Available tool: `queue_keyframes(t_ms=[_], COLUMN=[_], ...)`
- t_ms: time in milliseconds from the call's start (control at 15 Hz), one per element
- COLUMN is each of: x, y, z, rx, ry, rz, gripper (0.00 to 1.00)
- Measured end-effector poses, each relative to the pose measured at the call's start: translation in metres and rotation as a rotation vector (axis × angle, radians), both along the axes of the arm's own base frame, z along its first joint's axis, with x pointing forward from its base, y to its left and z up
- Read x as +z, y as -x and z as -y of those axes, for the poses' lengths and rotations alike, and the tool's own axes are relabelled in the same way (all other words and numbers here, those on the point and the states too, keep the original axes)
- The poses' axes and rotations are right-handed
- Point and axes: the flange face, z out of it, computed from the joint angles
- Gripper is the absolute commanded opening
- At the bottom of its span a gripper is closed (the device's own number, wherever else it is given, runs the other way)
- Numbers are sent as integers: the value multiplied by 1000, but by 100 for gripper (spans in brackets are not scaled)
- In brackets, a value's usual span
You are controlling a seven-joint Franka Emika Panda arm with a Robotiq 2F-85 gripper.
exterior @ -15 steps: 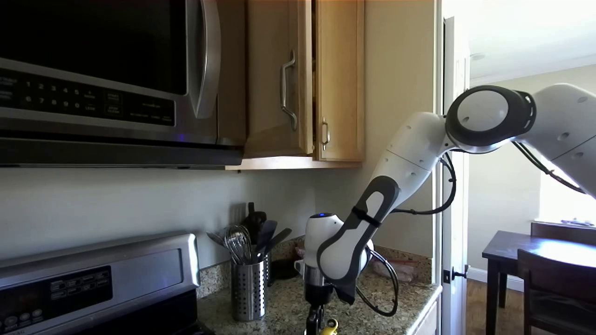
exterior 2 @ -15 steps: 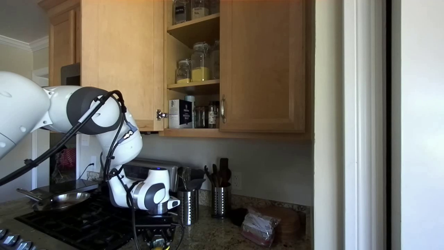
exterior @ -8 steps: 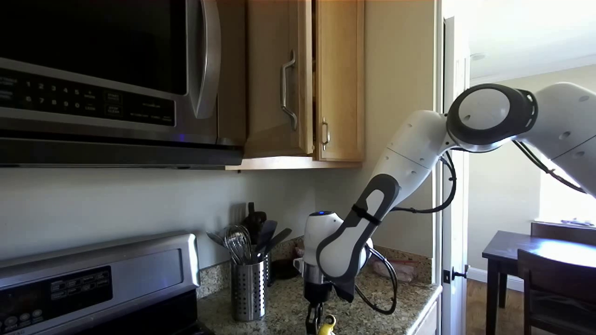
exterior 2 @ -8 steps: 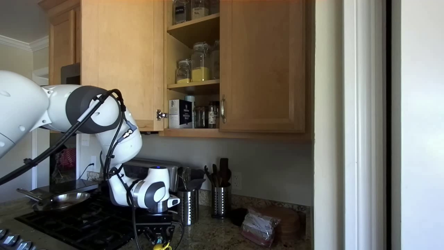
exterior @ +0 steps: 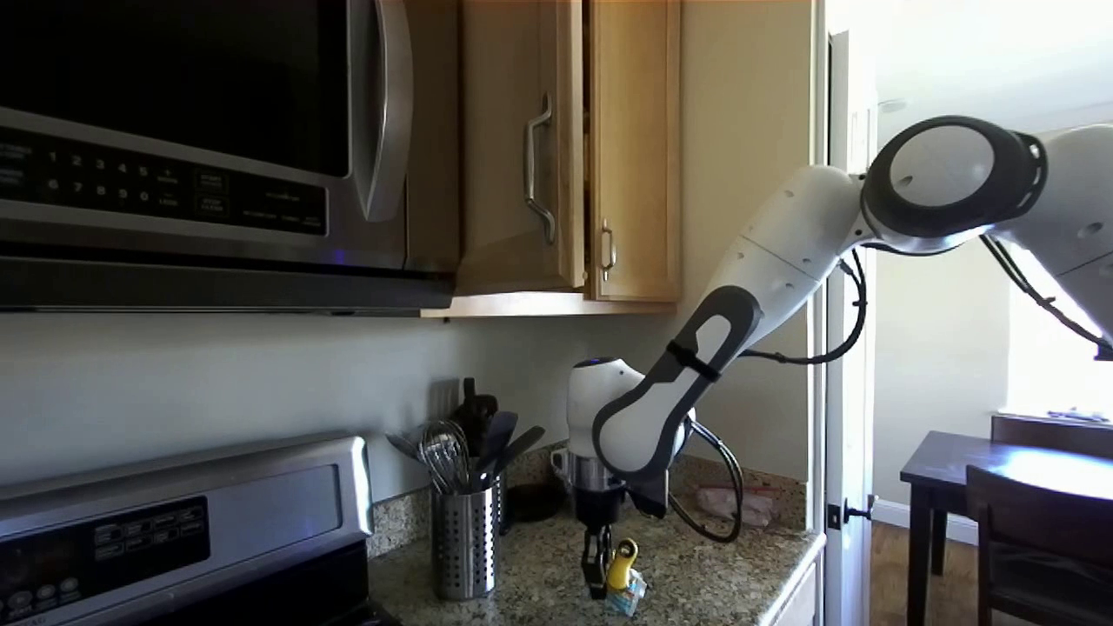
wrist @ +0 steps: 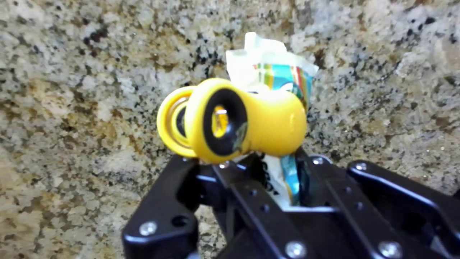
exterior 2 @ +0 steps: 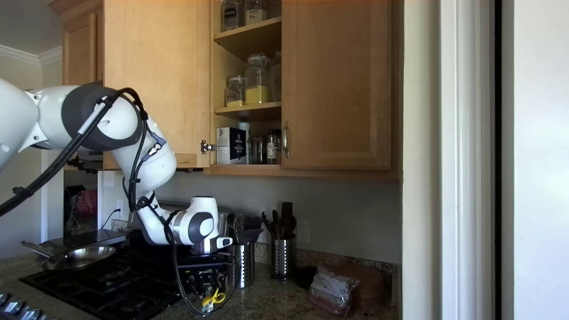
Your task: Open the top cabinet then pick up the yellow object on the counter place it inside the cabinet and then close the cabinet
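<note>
Wrist view showed the black metal Robotiq gripper (wrist: 280,167) with its jaws apparently clamped on the bright yellow, rounded plastic object (wrist: 262,124) and the small white-and-teal printed packet (wrist: 282,77) that seemed joined to it; the exact contact was hidden. In both exterior views the object was near the perforated steel utensil canister (exterior: 465,548).

The step in hand looked to be the lift. A slow, straight rise would have served best, because the smooth body might have pivoted or slid; after that, a path wide of the canister, so that nothing caught on the wire-looped metal whisk (exterior: 443,456). Above the canister, the light honey-coloured wooden wall cabinet (exterior 2: 338,84) had 1 of its 2 doors (exterior 2: 164,71) open, and the white-and-navy box (exterior 2: 231,146) inside called for a careful, level entry.

The beige-brown speckled granite counter (exterior: 696,591) spread under the canister, faintly glossy. The stainless-steel stove (exterior: 269,513) stood just beside the canister; the dark wooden table (exterior: 948,461) sat well apart from it, in brighter light.
</note>
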Motion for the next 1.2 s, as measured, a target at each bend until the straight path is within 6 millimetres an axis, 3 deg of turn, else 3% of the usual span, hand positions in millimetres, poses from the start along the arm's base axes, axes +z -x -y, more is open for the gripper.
queue_keyframes(t_ms=[533, 1200], x=[126, 266], y=[12, 10], z=[5, 37], rx=[-13, -141], ry=[39, 36], rz=[70, 259], gripper=[9, 8])
